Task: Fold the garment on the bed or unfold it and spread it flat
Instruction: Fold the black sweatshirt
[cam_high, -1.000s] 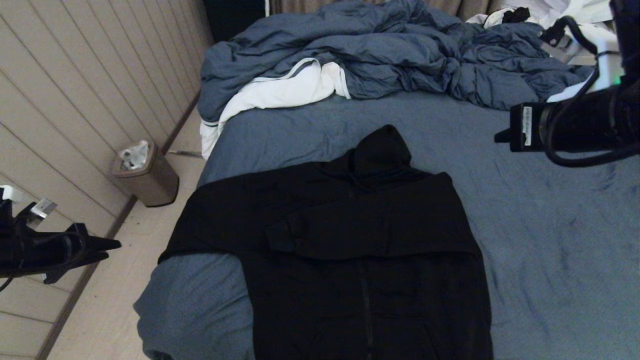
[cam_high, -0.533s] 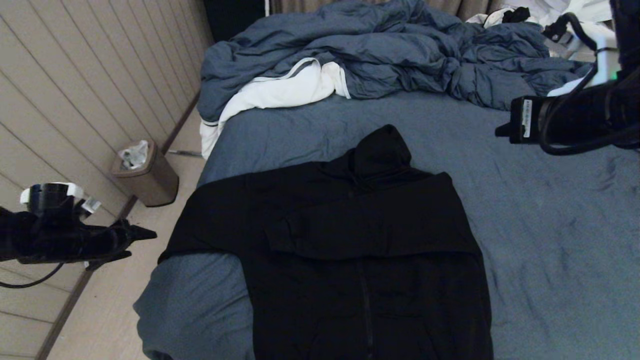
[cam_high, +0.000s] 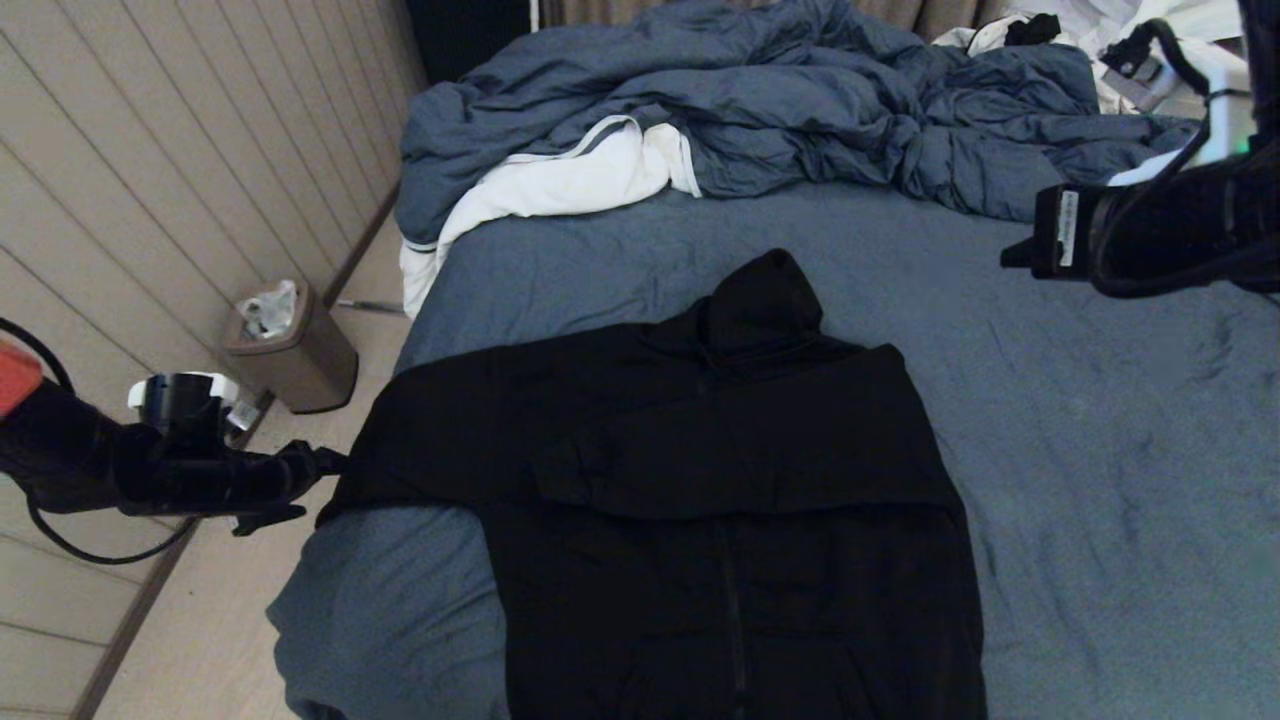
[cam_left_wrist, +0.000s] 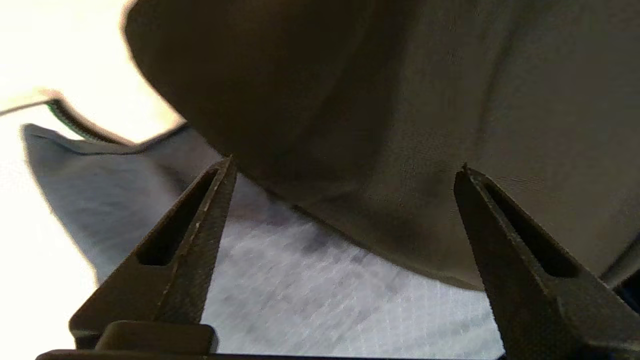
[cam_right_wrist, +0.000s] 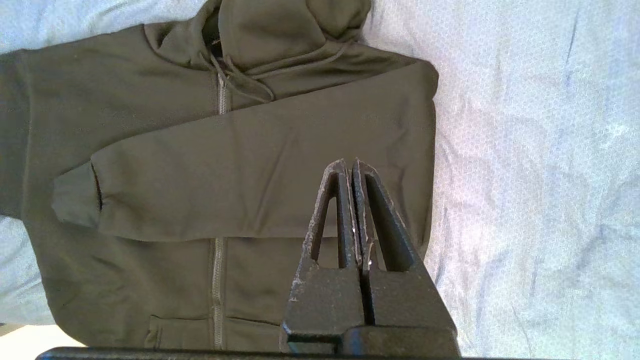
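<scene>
The garment (cam_high: 720, 480), a black zip hoodie, lies front up on the bed (cam_high: 1120, 480), hood toward the far end. One sleeve (cam_right_wrist: 240, 175) is folded across the chest. The other sleeve (cam_high: 420, 440) reaches out to the bed's left edge. My left gripper (cam_high: 322, 487) is open at that sleeve's end, beside the bed. In the left wrist view its fingers (cam_left_wrist: 200, 220) stand wide apart, with the garment's edge (cam_left_wrist: 400, 100) and the sheet (cam_left_wrist: 325, 300) between and beyond them, nothing gripped. My right gripper (cam_high: 1010, 260) hangs shut and empty above the bed's right side, to the right of the garment (cam_right_wrist: 150, 125).
A crumpled blue-grey duvet (cam_high: 760, 110) with white lining (cam_high: 570, 180) fills the bed's far end. White clothing (cam_high: 1100, 20) lies at the far right. A small bin (cam_high: 290, 350) stands on the floor by the panelled wall (cam_high: 150, 200) on the left.
My left arm has swung right from beside the wall to the bed's left edge, and its jaws have opened wide. My right arm has drifted slightly right.
</scene>
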